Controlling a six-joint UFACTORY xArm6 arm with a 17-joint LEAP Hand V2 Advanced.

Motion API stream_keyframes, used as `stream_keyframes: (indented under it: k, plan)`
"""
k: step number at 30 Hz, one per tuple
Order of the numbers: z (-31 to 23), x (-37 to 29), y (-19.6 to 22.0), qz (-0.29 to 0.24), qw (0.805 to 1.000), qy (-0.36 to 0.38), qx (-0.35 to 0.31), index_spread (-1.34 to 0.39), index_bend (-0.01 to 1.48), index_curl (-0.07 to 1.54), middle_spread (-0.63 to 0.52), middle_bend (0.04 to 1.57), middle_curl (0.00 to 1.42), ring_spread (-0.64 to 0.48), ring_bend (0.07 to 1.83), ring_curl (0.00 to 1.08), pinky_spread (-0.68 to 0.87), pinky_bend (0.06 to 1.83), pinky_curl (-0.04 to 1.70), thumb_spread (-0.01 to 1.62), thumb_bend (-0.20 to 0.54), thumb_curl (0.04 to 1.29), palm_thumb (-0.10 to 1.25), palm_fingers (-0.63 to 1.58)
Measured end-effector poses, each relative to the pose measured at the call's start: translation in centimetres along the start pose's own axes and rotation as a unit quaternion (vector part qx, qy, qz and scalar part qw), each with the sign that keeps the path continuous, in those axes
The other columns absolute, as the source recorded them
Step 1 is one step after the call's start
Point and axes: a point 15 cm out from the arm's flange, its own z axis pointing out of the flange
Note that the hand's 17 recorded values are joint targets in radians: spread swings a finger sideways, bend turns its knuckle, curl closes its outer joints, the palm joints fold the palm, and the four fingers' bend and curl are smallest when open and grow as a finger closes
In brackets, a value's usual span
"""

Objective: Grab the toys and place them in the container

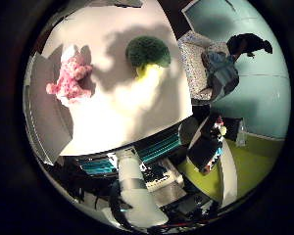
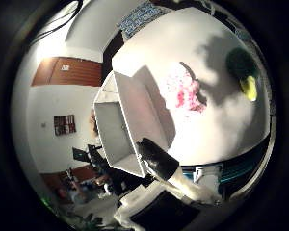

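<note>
While pink plush toy & green-yellow plush broccoli lie on table, white plastic container is empty; my finger state I cannot tell.

A robotics lab in an office-like room: a white tabletop on a teal-ribbed frame, a green floor, a patterned chair at three o'clock, wood wall panels at nine o'clock.

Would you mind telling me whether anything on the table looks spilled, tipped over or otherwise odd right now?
Nothing stands out. The pink plush toy and the green and yellow broccoli toy lie apart on the white table, not yet picked up. The white container sits upright beside the pink toy and looks empty. No spill or damage shows.
</note>
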Motion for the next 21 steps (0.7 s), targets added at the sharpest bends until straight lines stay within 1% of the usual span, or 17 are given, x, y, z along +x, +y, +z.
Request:
stream_keyframes:
  k: [6,11,21]
  plan:
    - [3.1,-1.0,-0.7,-0.010,1.000,0.007,-0.026,-0.11,0.15,0.25,0.21,0.33,0.33,0.28,0.62,0.20,0.52,0.73,0.25,1.13,-0.023,0.28,0.39,0.12]
    - [5.6,-2.1,-2.1,-0.024,0.999,0.010,-0.028,-0.11,0.15,0.25,0.22,0.33,0.33,0.28,0.63,0.20,0.52,0.74,0.25,1.12,-0.022,0.28,0.39,0.13]
    - [9.2,-2.4,-3.5,-0.029,0.999,0.017,-0.035,-0.10,0.15,0.25,0.22,0.34,0.33,0.28,0.63,0.20,0.52,0.74,0.24,1.12,-0.022,0.28,0.39,0.13]
